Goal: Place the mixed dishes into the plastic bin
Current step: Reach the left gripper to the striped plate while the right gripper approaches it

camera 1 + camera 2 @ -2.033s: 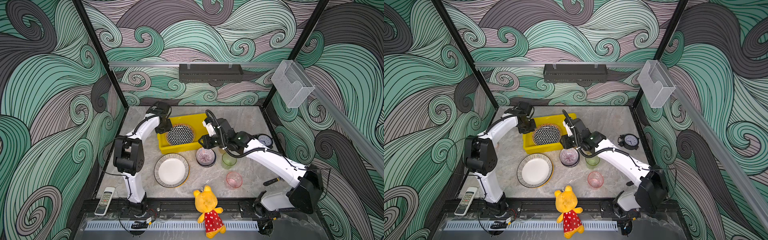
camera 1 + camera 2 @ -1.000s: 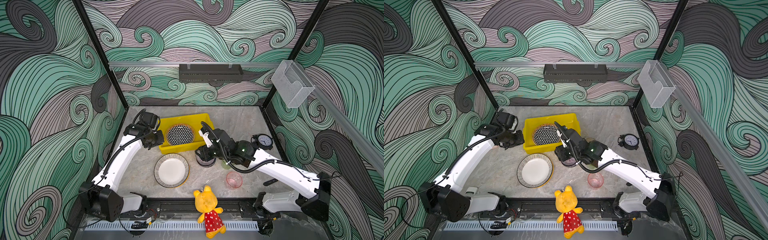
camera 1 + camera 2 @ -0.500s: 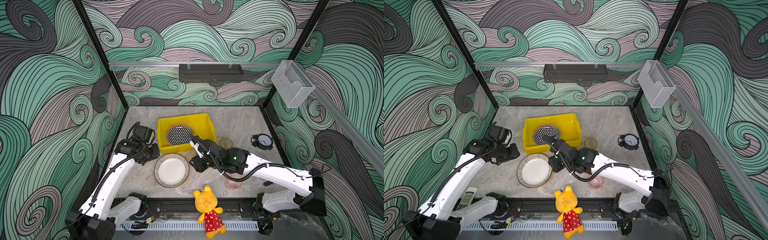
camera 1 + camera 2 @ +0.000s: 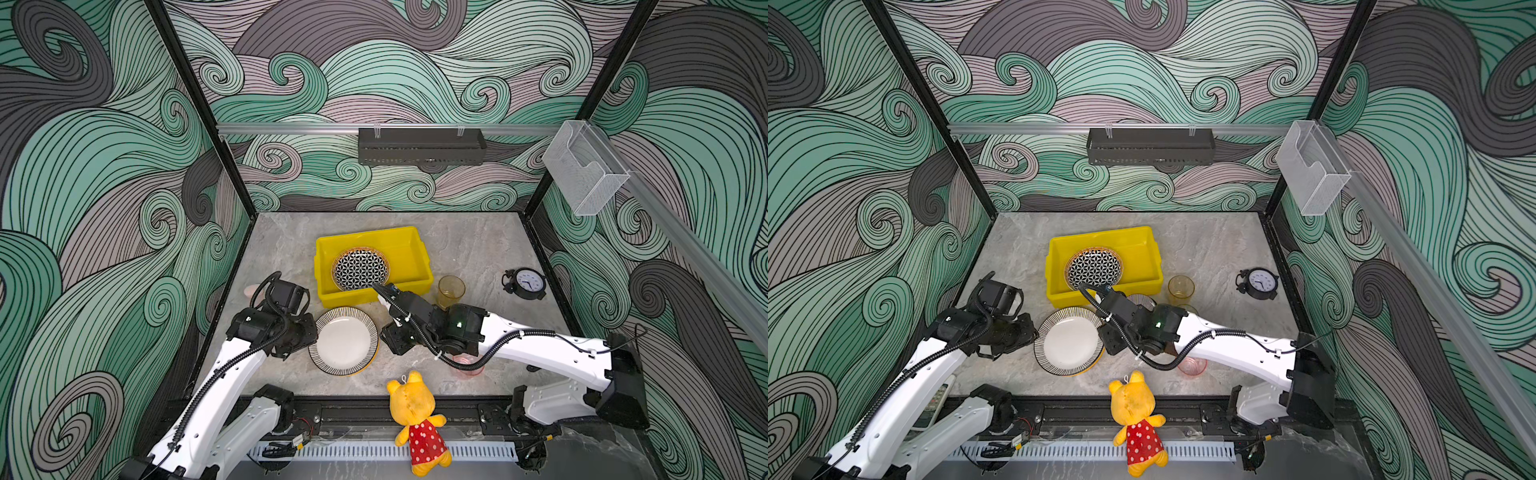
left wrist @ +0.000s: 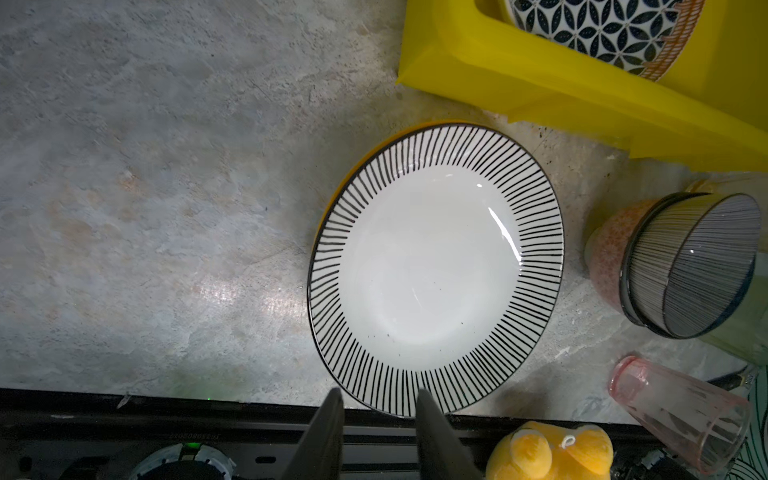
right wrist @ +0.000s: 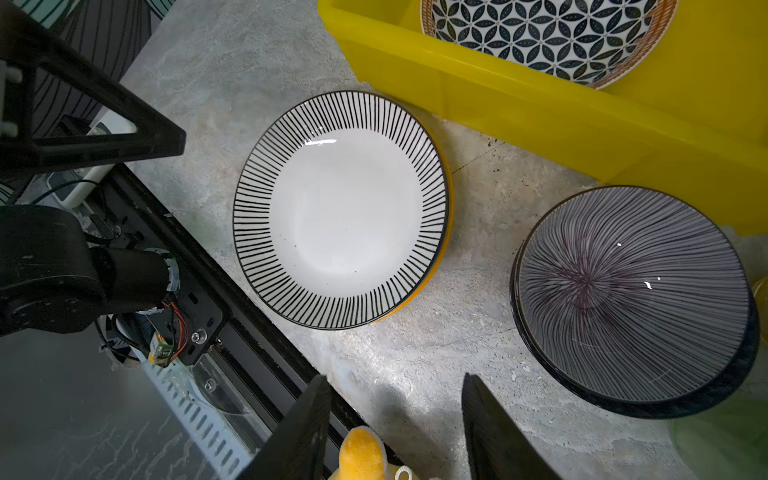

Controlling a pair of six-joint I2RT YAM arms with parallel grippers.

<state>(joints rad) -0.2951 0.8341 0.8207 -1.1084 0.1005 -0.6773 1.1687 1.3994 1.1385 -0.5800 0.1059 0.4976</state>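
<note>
Geometric plate [image 4: 360, 269] sits in yellow bin [image 4: 409, 249]. Your left gripper [image 5: 376, 395] has left bin and pulled back to rim of striped plate [image 4: 344, 340] on counter [image 4: 282, 257]; jaws part open, empty. Right gripper [image 6: 395, 382] has swung away from purple-striped bowl [image 6: 631, 291] to same plate's far side, half open, empty. One dish binned. Striped plate looks like next pick.

A yellow plush bear [image 4: 415, 419] in a red dotted dress lies at the front edge of the table [image 4: 291, 249]. A black alarm clock [image 4: 524, 284] (white dial showing) sits near the right wall. A black rack [image 4: 420, 146] and a clear box [image 4: 582, 170] hang higher up.
</note>
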